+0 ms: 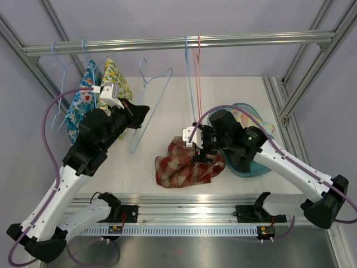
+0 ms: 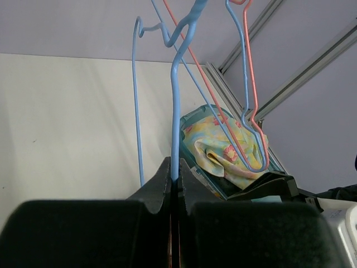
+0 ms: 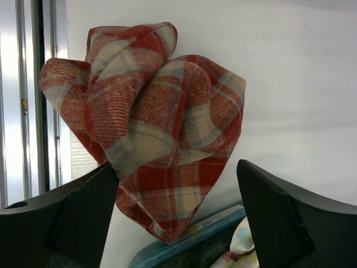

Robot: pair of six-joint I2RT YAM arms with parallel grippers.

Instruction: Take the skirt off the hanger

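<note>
The red plaid skirt lies crumpled on the white table, free of any hanger; in the right wrist view it fills the middle. My right gripper is open right over the skirt's right edge, its jaws spread to either side of the cloth and holding nothing. My left gripper is shut on the wire of a bare light-blue hanger, which it holds tilted, clear of the rail. In the left wrist view the wire runs up from between the closed jaws.
A teal basket with yellow floral cloth sits right of the skirt, under the right arm. A blue and a pink empty hanger hang from the rail. Floral garments hang at far left.
</note>
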